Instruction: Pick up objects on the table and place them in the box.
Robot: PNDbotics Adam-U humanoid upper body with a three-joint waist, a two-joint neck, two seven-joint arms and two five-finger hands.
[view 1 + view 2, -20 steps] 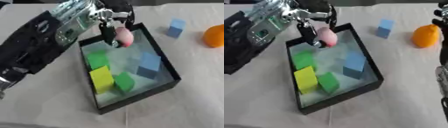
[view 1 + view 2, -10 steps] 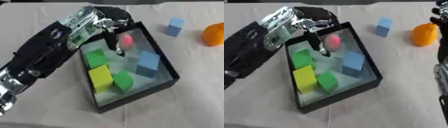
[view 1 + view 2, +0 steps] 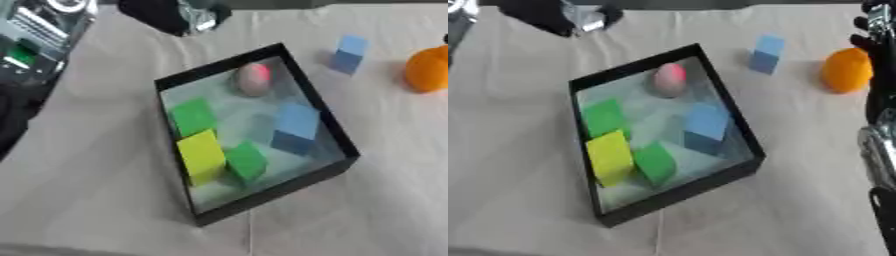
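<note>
The black box sits mid-table, askew. Inside it lie a pink egg-shaped object at the far end, a green cube, a yellow block, a second green cube and a blue cube. A further blue cube and an orange pear-shaped object rest on the cloth to the box's right. My left hand is blurred at the top edge, well clear of the box and holding nothing I can see. My right hand shows at the right edge beside the orange object.
My left arm fills the upper left corner. My right arm runs down the right edge. Light cloth covers the table around the box.
My left hand has let go of the pink object, which now lies in the box. The hand has pulled back up and away to the top edge.
</note>
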